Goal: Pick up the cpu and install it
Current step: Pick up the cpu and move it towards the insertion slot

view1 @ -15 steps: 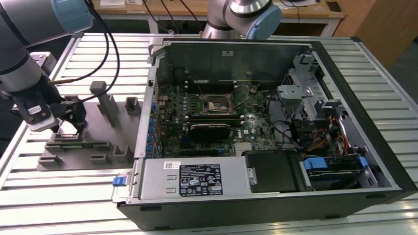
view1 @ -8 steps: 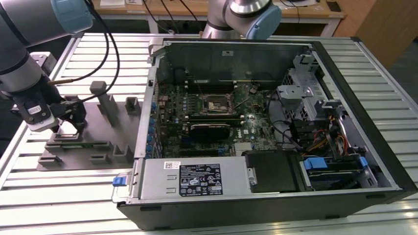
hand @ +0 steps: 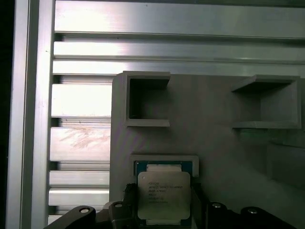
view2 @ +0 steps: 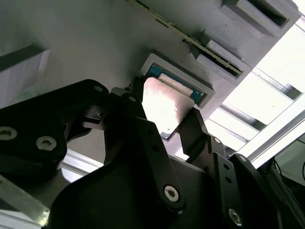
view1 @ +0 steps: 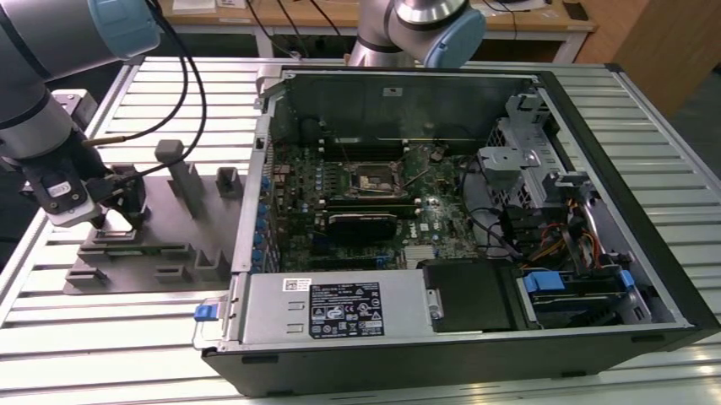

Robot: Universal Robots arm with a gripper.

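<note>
The cpu (hand: 164, 194) is a small flat square chip with a pale silver top, also visible as cpu (view2: 164, 107). It sits between my gripper's black fingers (view2: 196, 131), in a square recess (hand: 164, 164) in the grey fixture (view1: 147, 253). My gripper (hand: 164, 202) is shut on the chip's two opposite edges. In the exterior view the gripper (view1: 101, 226) hangs low over the fixture at the exterior view's left. The black cpu socket (view1: 370, 179) lies on the motherboard inside the open computer case (view1: 631, 253).
Grey upright fixture blocks (view1: 181, 173) stand between my gripper and the case wall. Two hollow grey pockets (hand: 147, 102) rise beside the recess. The slatted aluminium table (view1: 90, 337) runs under everything. A second arm (view1: 423, 25) stands behind the case.
</note>
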